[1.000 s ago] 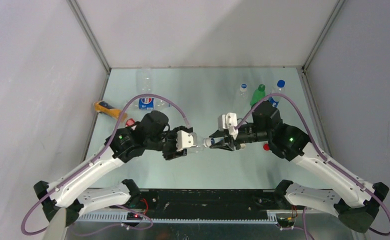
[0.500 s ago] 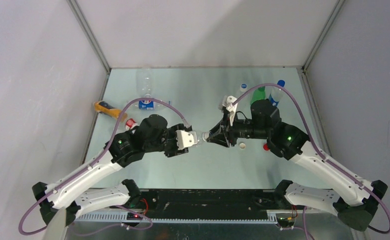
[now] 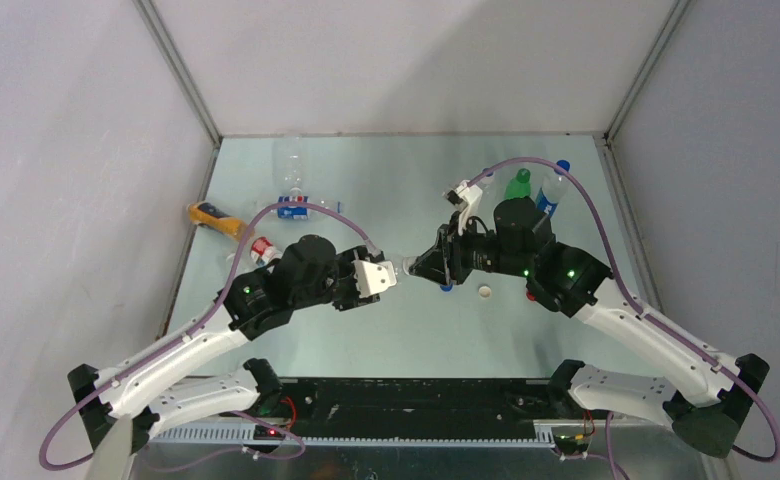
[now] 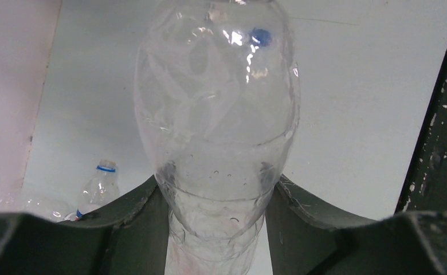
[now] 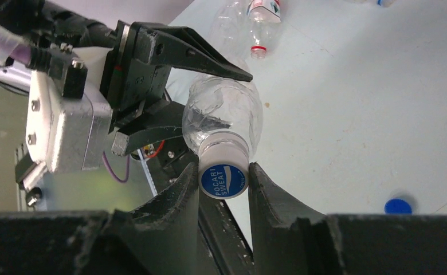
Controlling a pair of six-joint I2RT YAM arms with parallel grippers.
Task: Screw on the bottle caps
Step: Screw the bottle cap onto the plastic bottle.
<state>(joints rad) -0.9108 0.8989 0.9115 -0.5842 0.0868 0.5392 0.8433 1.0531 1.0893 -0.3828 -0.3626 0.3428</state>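
A clear, unlabelled bottle hangs level above the table, and my left gripper is shut on its lower body. Its neck points at my right gripper, which is shut on a bottle cap with white sides and a blue printed top. The cap sits on the bottle's mouth, and the jaws press on its two sides. From above, the left gripper and the right gripper meet tip to tip over the table's middle. There the bottle is mostly hidden between them.
Loose caps lie under and beside the right arm: blue, white and red. A green bottle and a blue-capped one stand at the back right. An orange-yellow bottle and two labelled clear bottles lie at the left.
The right wrist has rolled around the cap, so its camera mount swung toward the back. Both grippers drifted slightly toward the back. The blue cap on the table came into view.
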